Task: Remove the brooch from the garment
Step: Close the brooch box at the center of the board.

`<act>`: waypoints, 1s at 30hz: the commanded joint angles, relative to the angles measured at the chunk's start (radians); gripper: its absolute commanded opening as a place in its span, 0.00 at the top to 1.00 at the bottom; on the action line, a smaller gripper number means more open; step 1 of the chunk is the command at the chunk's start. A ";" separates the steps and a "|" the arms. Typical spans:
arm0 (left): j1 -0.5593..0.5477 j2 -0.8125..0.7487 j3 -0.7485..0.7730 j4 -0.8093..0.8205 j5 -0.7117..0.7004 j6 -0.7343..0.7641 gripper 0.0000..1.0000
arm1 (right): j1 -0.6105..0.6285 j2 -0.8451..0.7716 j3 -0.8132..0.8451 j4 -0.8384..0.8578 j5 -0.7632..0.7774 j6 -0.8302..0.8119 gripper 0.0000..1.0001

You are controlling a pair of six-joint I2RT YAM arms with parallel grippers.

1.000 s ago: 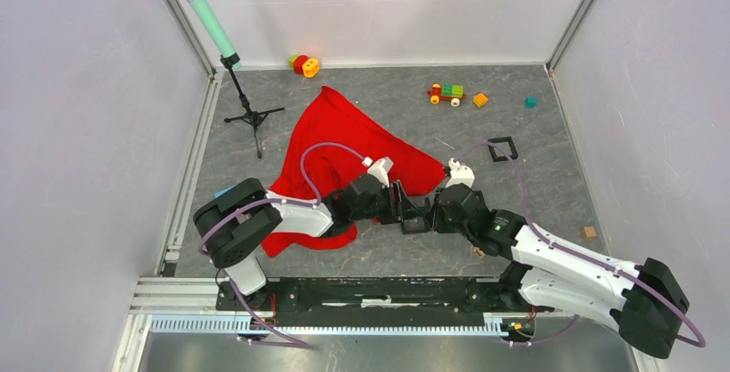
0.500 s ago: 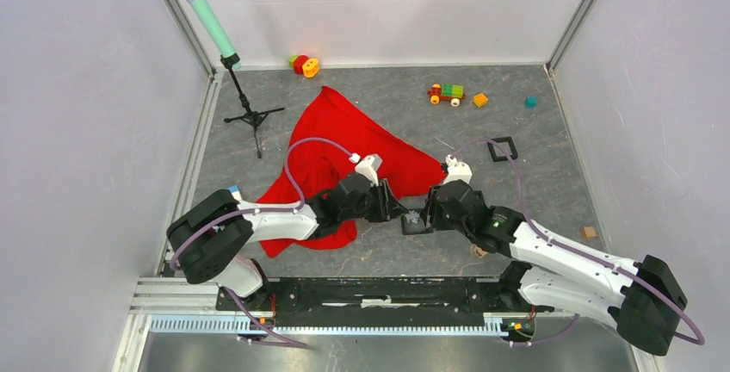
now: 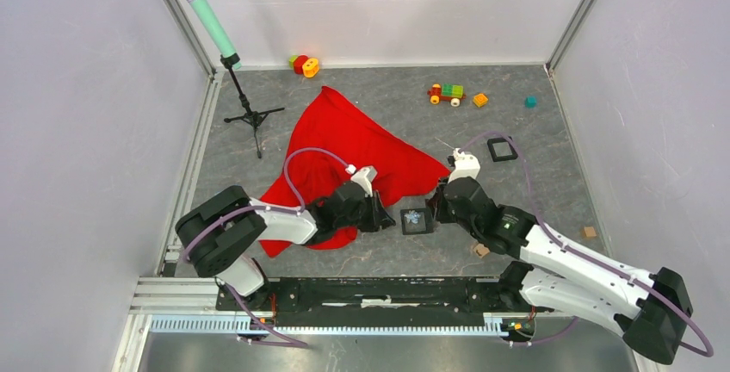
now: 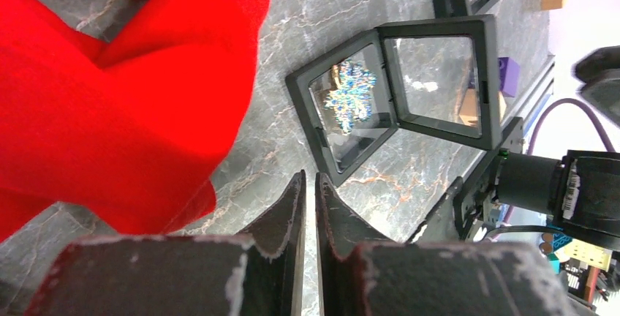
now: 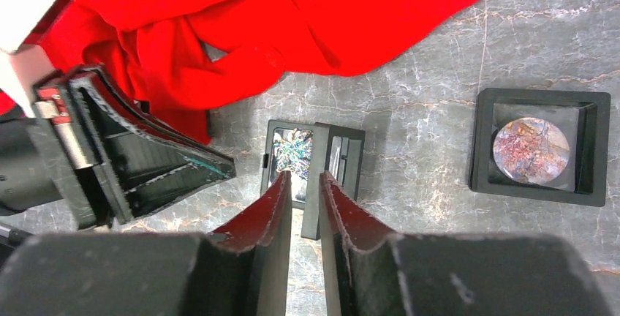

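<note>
The red garment (image 3: 353, 135) lies crumpled mid-table and also shows in the left wrist view (image 4: 110, 96) and right wrist view (image 5: 292, 16). The sparkling brooch (image 3: 414, 216) is off it. It lies in a small open black box (image 3: 417, 232), as both wrist views show (image 4: 349, 96) (image 5: 291, 144). The box lid (image 4: 439, 29) stands upright. My left gripper (image 3: 381, 215) (image 4: 308, 177) is shut and empty just left of the box. My right gripper (image 3: 439, 208) (image 5: 305, 175) hovers over the lid, its jaws a narrow gap apart and gripping nothing.
A second black box (image 3: 502, 149) (image 5: 541, 148) holds a round reddish brooch. A stand (image 3: 250, 118) with a teal tube is at back left. Toys (image 3: 306, 65), a toy train (image 3: 447, 93) and small blocks (image 3: 589, 232) lie around. Walls enclose three sides.
My left gripper has drawn back left from the box. The brooch now lies uncovered inside it. My right gripper has risen slightly up and away from the box.
</note>
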 commanded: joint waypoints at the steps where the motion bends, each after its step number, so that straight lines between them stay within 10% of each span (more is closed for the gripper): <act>1: 0.001 0.047 0.030 0.049 0.024 0.029 0.87 | 0.002 -0.026 0.004 0.006 0.023 -0.025 0.77; 30: 0.001 0.212 0.051 0.185 0.076 -0.012 0.88 | 0.002 0.193 -0.090 0.231 -0.193 -0.010 0.88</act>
